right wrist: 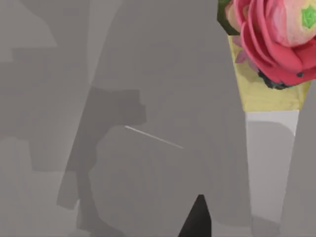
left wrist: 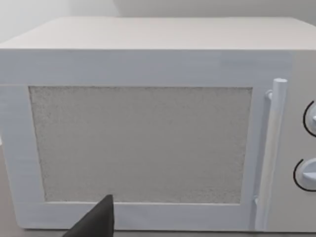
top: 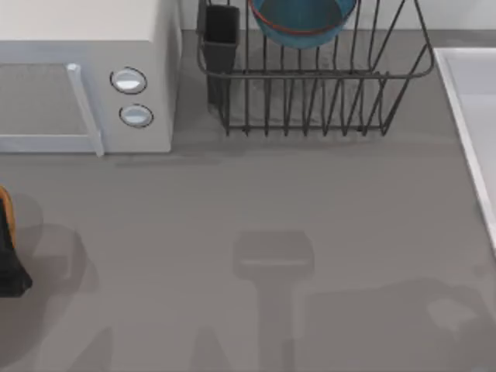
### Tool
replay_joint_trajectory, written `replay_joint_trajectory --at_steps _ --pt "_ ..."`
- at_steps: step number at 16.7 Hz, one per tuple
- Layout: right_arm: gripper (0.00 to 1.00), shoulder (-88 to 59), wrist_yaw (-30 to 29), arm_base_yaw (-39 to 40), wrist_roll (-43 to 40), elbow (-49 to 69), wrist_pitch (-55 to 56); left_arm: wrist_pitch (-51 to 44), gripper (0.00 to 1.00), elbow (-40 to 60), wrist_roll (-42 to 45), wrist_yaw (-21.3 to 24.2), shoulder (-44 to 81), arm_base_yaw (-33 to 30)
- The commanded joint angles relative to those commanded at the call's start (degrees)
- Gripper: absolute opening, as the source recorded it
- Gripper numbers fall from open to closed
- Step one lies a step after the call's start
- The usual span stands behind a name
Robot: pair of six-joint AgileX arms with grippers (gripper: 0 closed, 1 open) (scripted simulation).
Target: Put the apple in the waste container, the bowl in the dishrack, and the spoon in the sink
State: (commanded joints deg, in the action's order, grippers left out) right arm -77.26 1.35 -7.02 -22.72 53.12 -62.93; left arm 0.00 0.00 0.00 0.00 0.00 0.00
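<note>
Bowl [top: 302, 23] inside the dishrack [top: 310, 101] at the far edge of the top view, blue with a reddish rim, upper part cut off by the frame. Dark cup [top: 222, 39] at the rack's left corner, also cropped at the top. Microwave [top: 85, 77] just left of the rack, its left end out of frame. Sink [top: 473, 116] at the right edge, with no more than a strip of rim and basin in sight. Wide bare stretch of grey surface [top: 256, 201] in front of all three, crossed by soft shadows. Left arm [top: 8, 256] cut by the left edge, orange and black. One dark tip of the left gripper [left wrist: 98, 219] low before the microwave door; jaws' state impossible to tell. Likewise one dark tip of the right gripper [right wrist: 197, 217] over the surface, jaws' state impossible to tell. Beyond that tip, only a thin pale glint or mark on the surface; no spoon in sight. Pink flower-like shape [right wrist: 276, 44] on yellow at a corner of the right wrist view, cropped and hard to identify.
</note>
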Motion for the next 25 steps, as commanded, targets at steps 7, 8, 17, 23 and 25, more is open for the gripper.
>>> replay_joint_trajectory --at_steps 7,8,17,23,25 --pt "0.00 -11.21 0.09 -0.52 -0.46 12.63 -5.13 0.00 1.00 0.00 0.00 0.00 0.00 0.00" --pt "0.00 -14.59 0.12 -0.62 -0.63 16.85 -6.68 0.00 1.00 0.00 0.00 0.00 0.00 0.00" --pt "0.00 -52.31 0.30 -1.66 -1.71 70.89 -23.75 0.00 1.00 0.00 0.00 0.00 0.00 0.00" --pt "0.00 -72.47 0.35 -2.24 -1.55 101.63 -31.78 0.00 1.00 0.00 0.00 0.00 0.00 0.00" --pt "0.00 -76.84 0.36 -2.34 -1.47 107.85 -33.30 0.00 1.00 0.00 0.00 0.00 0.00 0.00"
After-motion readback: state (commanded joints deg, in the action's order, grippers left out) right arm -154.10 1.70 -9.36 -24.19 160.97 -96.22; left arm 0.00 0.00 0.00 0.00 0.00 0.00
